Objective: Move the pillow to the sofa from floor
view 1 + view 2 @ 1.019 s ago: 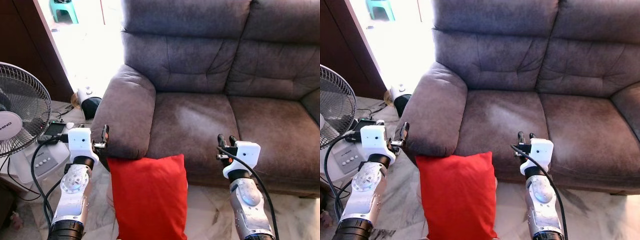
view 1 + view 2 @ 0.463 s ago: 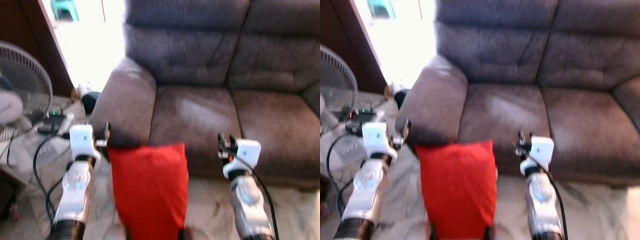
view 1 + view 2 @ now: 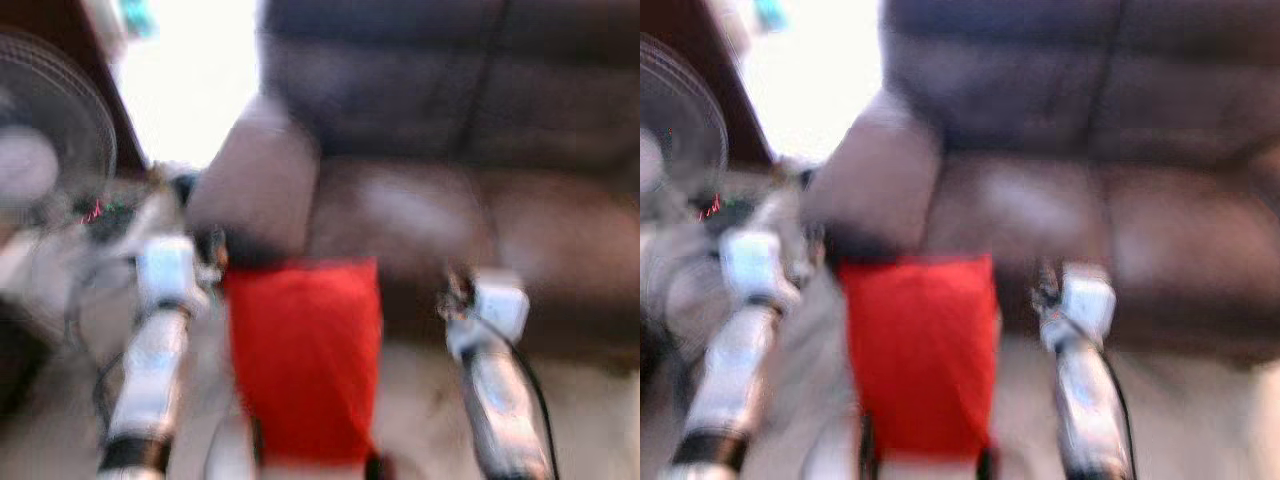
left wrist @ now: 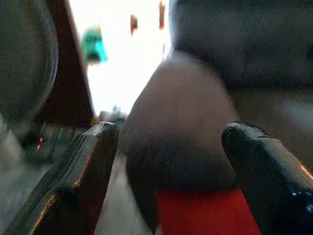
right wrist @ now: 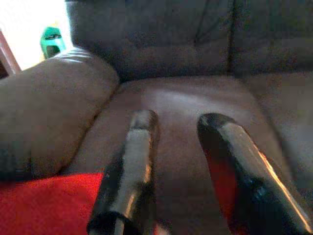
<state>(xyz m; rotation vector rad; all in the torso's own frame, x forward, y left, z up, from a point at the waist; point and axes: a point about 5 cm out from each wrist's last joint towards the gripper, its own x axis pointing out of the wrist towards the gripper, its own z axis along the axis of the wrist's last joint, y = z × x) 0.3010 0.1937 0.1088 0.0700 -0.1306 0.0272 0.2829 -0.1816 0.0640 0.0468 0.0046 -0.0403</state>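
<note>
Sofa [image 3: 440, 190], grey-brown upholstery, two seats with a padded armrest, blurred in the head views. Pillow [image 3: 305, 360], red and square, standing on the floor against the sofa front just below the armrest; judged light, soft and yielding, best pinched from both side edges near the top corners. Left pincer [image 3: 212, 262] at the pillow's upper left corner and right pincer [image 3: 452, 290] off its right edge, both with fingers parted, holding nothing.
</note>
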